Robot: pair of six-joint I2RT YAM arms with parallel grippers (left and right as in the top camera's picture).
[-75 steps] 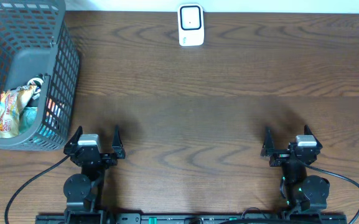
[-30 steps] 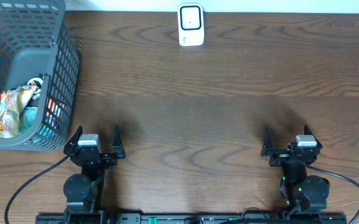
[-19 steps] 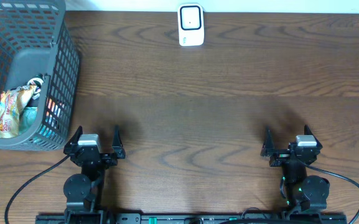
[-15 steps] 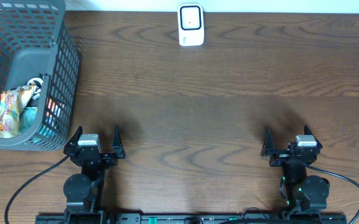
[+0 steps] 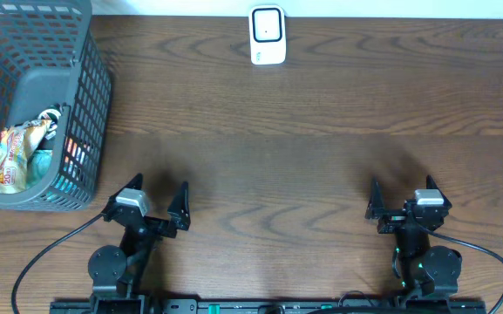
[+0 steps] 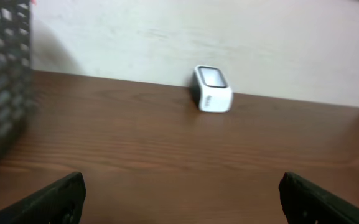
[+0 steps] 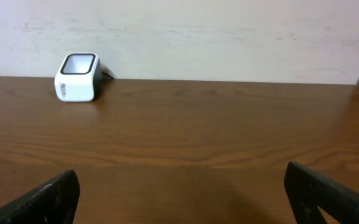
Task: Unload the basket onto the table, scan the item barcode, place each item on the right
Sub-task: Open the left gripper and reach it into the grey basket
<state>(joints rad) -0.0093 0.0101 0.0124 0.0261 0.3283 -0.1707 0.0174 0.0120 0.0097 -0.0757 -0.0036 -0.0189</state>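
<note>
The white barcode scanner (image 5: pixel 268 35) stands at the far middle edge of the wooden table and also shows in the left wrist view (image 6: pixel 213 97) and the right wrist view (image 7: pixel 77 77). A colourful snack packet (image 5: pixel 16 153), an item, lies with other packets inside the grey mesh basket (image 5: pixel 94 78) at the far left. My left gripper (image 5: pixel 158 187) sits open near the front edge, right of the basket, turned slightly to the right, holding nothing (image 6: pixel 182 199). At the front right, my right gripper (image 5: pixel 401 187) is open and empty too (image 7: pixel 182 196).
The basket wall (image 6: pixel 2 81) fills the left edge of the left wrist view. A pale wall runs behind the table's far edge. Black cables curve from both grippers out to the sides and down to the front edge.
My left gripper has shifted a little to the right and swung its fingers rightward. The right arm, scanner and basket have not moved.
</note>
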